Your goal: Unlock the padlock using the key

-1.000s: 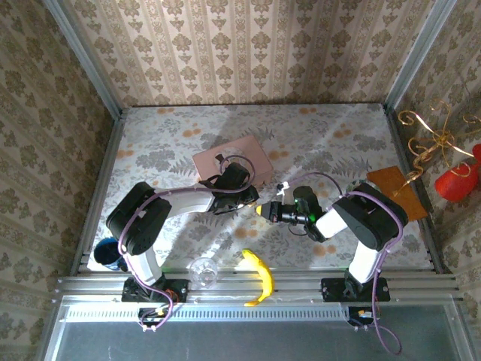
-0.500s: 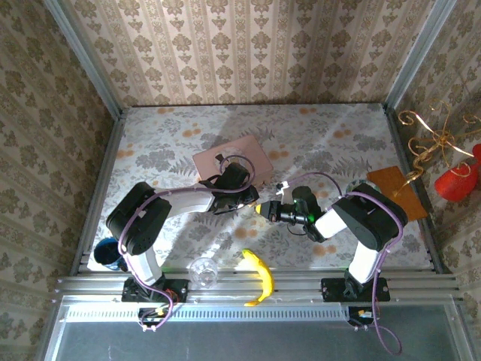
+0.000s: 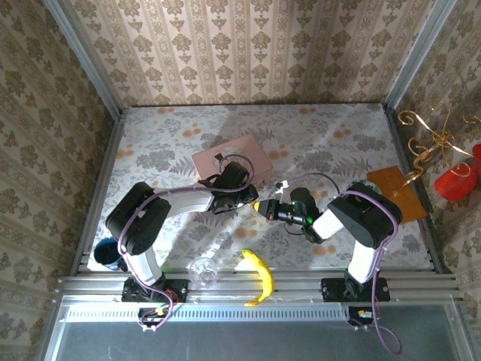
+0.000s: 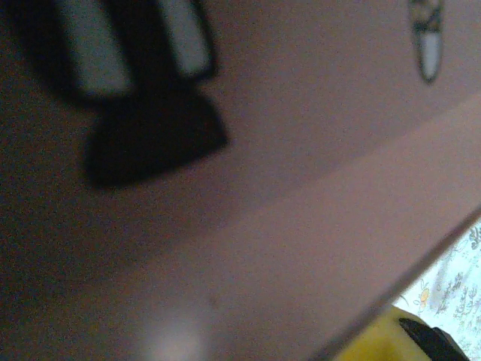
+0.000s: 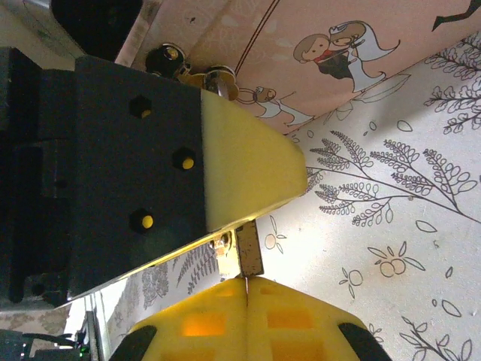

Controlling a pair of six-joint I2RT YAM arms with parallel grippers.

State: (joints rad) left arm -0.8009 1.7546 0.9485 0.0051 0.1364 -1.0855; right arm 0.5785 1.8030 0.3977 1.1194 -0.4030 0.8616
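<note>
Mid-tabletop, the right gripper [image 5: 246,284] clenches the key [image 5: 249,253], whose long axis points straight out at the left gripper [image 5: 254,170]; that one's grip I cannot tell

Table [image 3: 331,143]: a tin [image 3: 231,159] is placed at its centre, toward the back. The left gripper [image 3: 246,198] is set just before the tin's near edge, and the right gripper [image 3: 261,208] just to its right, tip close to tip. The key [image 5: 249,252] is lodged between the right gripper's fingertips and directed at the left gripper; what it touches there cannot be made out. A banana [image 3: 259,277] and a glass [image 3: 203,271] are placed at the near edge, the glass to the left. A cup [image 3: 107,254] is found at the near left corner. A board [image 3: 394,192] is laid at the right edge.
</note>
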